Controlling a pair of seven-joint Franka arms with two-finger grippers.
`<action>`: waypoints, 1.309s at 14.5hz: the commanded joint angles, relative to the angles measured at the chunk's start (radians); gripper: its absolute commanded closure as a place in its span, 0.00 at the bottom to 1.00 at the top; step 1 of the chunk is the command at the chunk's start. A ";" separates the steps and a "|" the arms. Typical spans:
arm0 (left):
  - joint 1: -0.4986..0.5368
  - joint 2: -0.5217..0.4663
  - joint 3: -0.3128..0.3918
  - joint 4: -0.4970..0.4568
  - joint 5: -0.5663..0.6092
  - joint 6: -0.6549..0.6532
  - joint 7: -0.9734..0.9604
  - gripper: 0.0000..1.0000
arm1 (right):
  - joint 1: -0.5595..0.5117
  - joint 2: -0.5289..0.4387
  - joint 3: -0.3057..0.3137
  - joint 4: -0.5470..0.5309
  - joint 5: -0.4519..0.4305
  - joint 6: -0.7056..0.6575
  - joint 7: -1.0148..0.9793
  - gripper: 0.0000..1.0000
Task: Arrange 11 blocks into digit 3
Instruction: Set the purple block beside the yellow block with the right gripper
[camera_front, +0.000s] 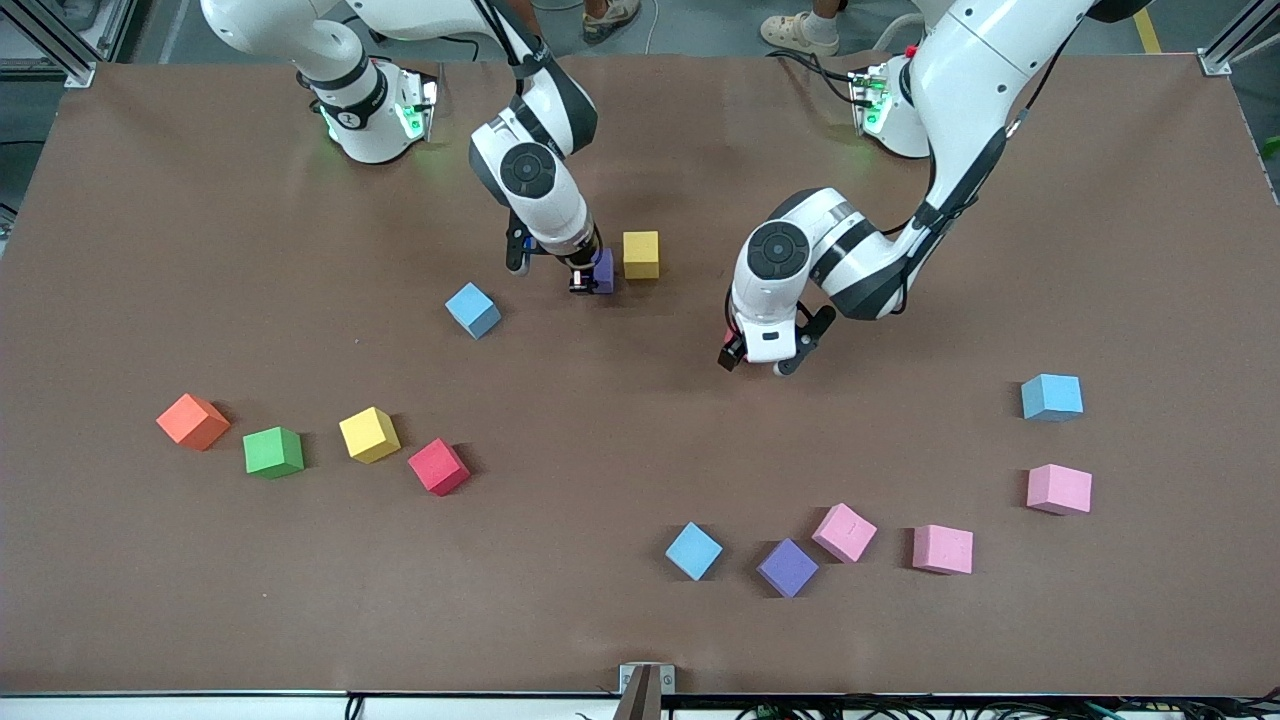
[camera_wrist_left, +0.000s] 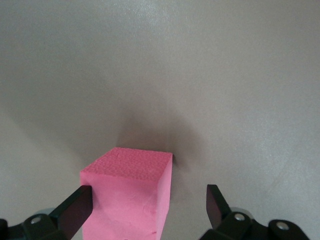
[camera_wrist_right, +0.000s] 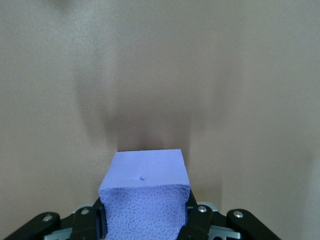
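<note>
- Front view shows the right gripper (camera_wrist_right: 145, 212) with its jaws clamped on a purple block (camera_wrist_right: 145, 185), just beside a yellow block (camera_front: 641, 254) on the tabletop (camera_front: 150, 600).
- Left gripper (camera_wrist_left: 150, 205) has its jaws spread wide around a pink block (camera_wrist_left: 127, 195), with a gap on 1 side.
- 10 other cubes lie scattered nearer the front camera, including an orange cube (camera_front: 193, 421).

Brown table (camera_front: 150, 250): scattered foam cubes (camera_front: 370, 434) on it, incl orange cube (camera_front: 193, 421).
</note>
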 joint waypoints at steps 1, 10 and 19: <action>-0.008 -0.023 -0.003 -0.024 0.002 -0.006 -0.016 0.00 | 0.014 -0.015 -0.002 -0.011 0.024 0.003 0.013 1.00; -0.001 -0.079 -0.006 -0.052 0.002 -0.046 -0.022 0.00 | 0.057 -0.015 -0.002 -0.046 0.028 0.078 0.030 1.00; 0.005 -0.145 -0.004 -0.214 0.066 0.175 -0.088 0.00 | 0.062 -0.019 -0.002 -0.057 0.028 0.077 0.039 1.00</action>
